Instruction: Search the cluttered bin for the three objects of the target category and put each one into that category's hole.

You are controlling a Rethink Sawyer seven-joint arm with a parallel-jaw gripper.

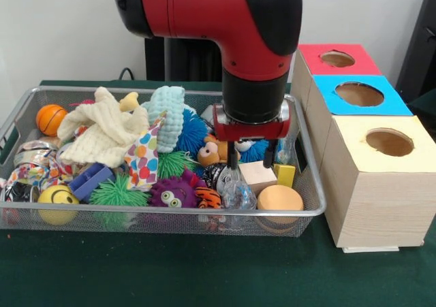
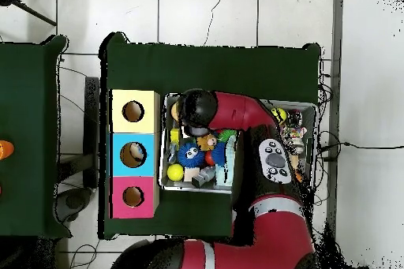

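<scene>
The cluttered bin (image 1: 136, 212), a wide silver wire-mesh tray, holds several toys. My gripper (image 1: 251, 160) hangs open and empty over the bin's right end, its fingertips (image 1: 233, 163) just above a pale wooden cube (image 1: 257, 175). A yellow block (image 1: 285, 174) and an orange round pad (image 1: 280, 199) lie beside the cube. Three wooden boxes stand right of the bin, with holes in a red top (image 1: 338, 58), a blue top (image 1: 359, 93) and a yellow top (image 1: 389, 142). In the overhead view the arm (image 2: 237, 112) hides the gripper, and the bin's rim (image 2: 197, 189) shows beside the boxes (image 2: 132, 154).
The bin also holds a cream cloth (image 1: 102, 131), a mint knitted piece (image 1: 168, 113), a small basketball (image 1: 50, 119), a yellow smiley ball (image 1: 57, 198), green (image 1: 117, 191), purple (image 1: 176, 192) and blue (image 1: 193, 133) spiky balls, and a clear plastic piece (image 1: 238, 195).
</scene>
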